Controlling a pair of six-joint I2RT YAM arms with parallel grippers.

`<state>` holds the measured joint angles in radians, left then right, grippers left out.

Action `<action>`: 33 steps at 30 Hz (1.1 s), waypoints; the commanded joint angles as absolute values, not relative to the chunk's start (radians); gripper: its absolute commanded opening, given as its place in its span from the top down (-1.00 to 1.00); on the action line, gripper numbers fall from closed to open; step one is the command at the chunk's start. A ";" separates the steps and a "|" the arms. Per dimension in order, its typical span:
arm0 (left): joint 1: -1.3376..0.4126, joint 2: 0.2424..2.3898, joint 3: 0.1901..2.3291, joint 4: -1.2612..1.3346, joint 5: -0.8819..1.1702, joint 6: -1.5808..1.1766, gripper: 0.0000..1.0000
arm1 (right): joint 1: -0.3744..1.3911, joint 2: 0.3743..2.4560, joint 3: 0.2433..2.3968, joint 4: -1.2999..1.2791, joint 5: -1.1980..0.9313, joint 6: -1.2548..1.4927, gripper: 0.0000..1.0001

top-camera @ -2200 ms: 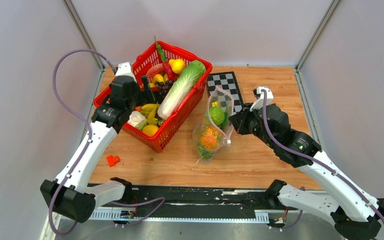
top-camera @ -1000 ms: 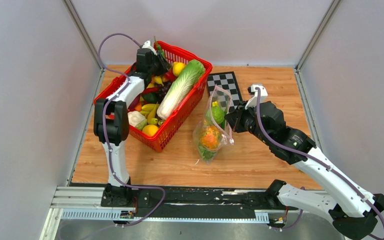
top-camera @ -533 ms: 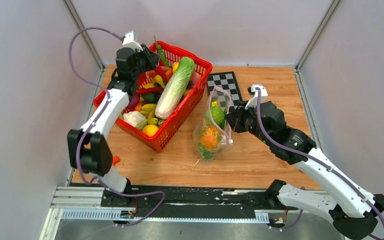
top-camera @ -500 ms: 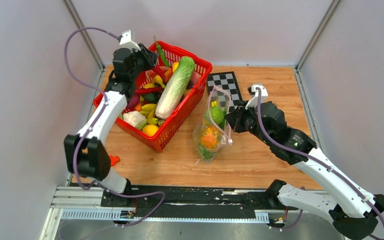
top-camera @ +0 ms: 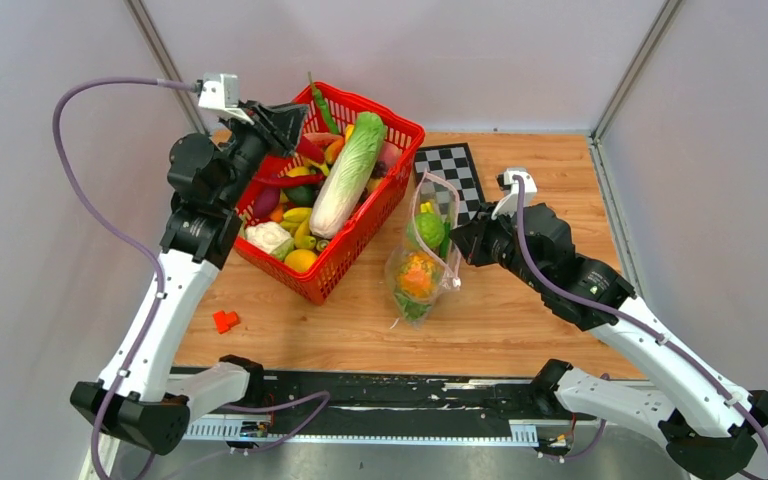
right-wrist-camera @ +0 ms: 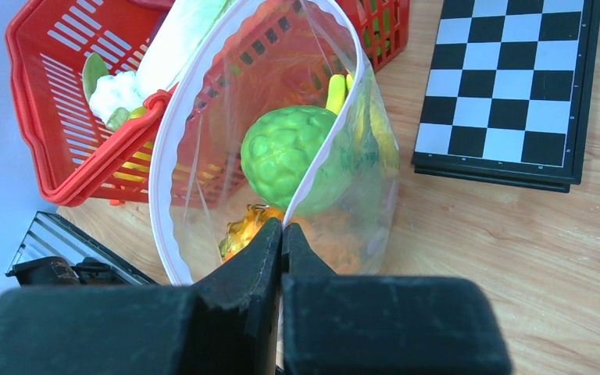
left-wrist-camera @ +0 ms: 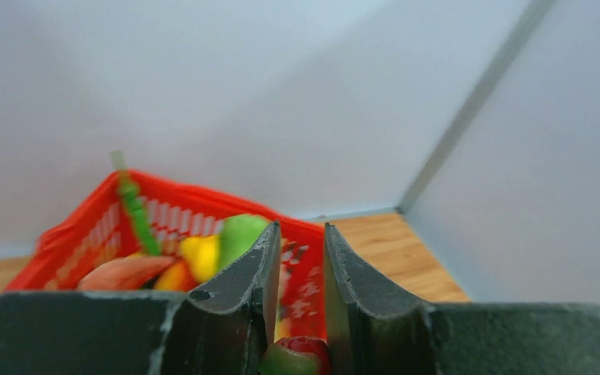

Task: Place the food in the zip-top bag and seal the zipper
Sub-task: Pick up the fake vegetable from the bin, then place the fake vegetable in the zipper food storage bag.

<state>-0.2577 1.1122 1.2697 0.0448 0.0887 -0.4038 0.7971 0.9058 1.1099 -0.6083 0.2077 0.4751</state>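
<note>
Above the red mesh basket [top-camera: 345, 265], the left hand [left-wrist-camera: 300, 234] clamps a red toy chilli [left-wrist-camera: 303, 353]. The right hand [right-wrist-camera: 281, 228] tightly pinches the rim of the clear crinkly bag [right-wrist-camera: 203, 133].

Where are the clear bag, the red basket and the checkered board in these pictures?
zip-top bag [right-wrist-camera: 376, 180]: right wrist view, on its clear side wall.
red basket [top-camera: 355, 240]: top external view, on its right mesh wall.
checkered board [right-wrist-camera: 508, 86]: right wrist view, at the middle of its top face.
</note>
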 commanded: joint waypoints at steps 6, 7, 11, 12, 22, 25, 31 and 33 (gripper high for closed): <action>-0.566 1.186 1.441 0.156 0.495 -0.460 0.88 | 0.794 0.882 1.127 -0.523 0.197 0.486 1.00; -0.589 1.201 1.452 0.163 0.521 -0.464 0.88 | 0.794 0.876 1.124 -0.521 0.199 0.488 1.00; -0.650 1.250 1.437 0.207 0.526 -0.513 0.88 | 0.795 0.860 1.116 -0.517 0.209 0.490 1.00; -0.657 1.260 1.431 0.215 0.521 -0.524 0.88 | 0.795 0.856 1.114 -0.516 0.210 0.490 1.00; -0.692 1.356 1.334 0.379 0.583 -0.757 0.88 | 0.794 0.844 1.105 -0.517 0.215 0.492 1.00; -0.710 1.354 1.269 0.423 0.562 -0.842 0.88 | 0.794 0.844 1.102 -0.518 0.225 0.491 1.00; -0.747 1.348 1.188 0.392 0.478 -0.887 0.85 | 0.794 0.844 1.106 -0.523 0.236 0.492 1.00; -0.756 1.354 1.177 0.369 0.441 -0.875 0.82 | 0.795 0.843 1.106 -0.526 0.236 0.494 1.00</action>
